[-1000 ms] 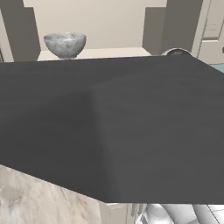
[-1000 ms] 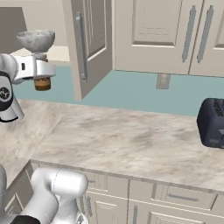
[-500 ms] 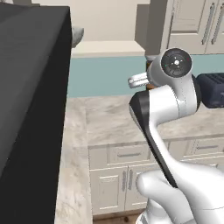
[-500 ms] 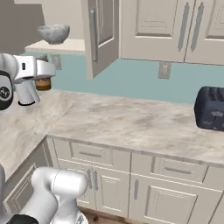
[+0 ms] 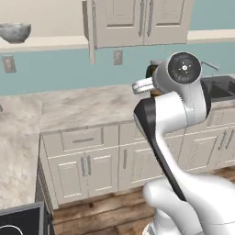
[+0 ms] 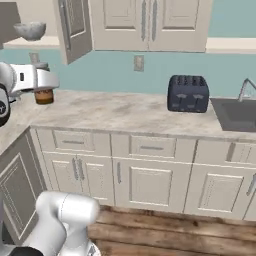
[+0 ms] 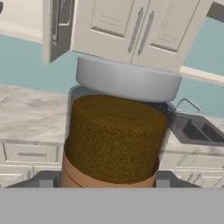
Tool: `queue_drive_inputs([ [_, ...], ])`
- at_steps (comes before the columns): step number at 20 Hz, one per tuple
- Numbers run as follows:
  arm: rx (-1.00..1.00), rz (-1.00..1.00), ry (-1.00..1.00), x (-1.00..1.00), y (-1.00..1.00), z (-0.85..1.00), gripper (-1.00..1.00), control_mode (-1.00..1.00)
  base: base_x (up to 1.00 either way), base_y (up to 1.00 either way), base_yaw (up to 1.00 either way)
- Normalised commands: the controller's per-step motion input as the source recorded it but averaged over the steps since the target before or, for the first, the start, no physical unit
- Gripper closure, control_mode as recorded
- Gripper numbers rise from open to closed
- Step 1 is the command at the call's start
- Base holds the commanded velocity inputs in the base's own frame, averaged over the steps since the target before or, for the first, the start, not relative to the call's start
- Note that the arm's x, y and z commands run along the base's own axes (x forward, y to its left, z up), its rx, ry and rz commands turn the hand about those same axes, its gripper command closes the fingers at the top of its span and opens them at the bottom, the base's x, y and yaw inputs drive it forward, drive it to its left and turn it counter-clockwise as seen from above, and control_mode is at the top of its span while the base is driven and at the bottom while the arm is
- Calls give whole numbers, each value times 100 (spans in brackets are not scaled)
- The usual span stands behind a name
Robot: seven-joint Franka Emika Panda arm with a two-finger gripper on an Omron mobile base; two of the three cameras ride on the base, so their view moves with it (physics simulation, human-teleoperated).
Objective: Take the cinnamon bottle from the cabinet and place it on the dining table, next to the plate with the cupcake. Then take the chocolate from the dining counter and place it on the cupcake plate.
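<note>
Left to right from the right base cam: bowl [image 6: 30, 30] up on the cabinet [image 6: 75, 27] shelf, door hanging open. Gripper [image 6: 44, 82] pinching the cinnamon bottle [image 6: 44, 95], held upright above the counter [image 6: 125, 114]. Then toaster [image 6: 188, 93], then sink [image 6: 237, 112].

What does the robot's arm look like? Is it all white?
Mostly white. The arm is made of chunky rounded white shells, with a dark grey strip running down one side. Its big joint has a round black cap with a small white mark in the middle. The hand is white and boxy. No loose cables show.
</note>
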Motion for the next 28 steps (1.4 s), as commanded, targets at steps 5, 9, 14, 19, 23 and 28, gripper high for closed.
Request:
queue_drive_inputs([
  [5, 0, 0, 0, 0, 0, 0, 100, 100, -45, -47, -68],
  [9, 0, 0, 0, 0, 0, 0, 100, 100, -37, -35, -74],
  [14, 0, 0, 0, 0, 0, 0, 100, 100, -33, -30, -76],
  [19, 0, 0, 0, 0, 0, 0, 100, 100, -32, -27, -77],
  [23, 0, 0, 0, 0, 0, 0, 100, 100, -30, -25, -78],
  [28, 0, 0, 0, 0, 0, 0, 100, 100, -38, -35, -74],
])
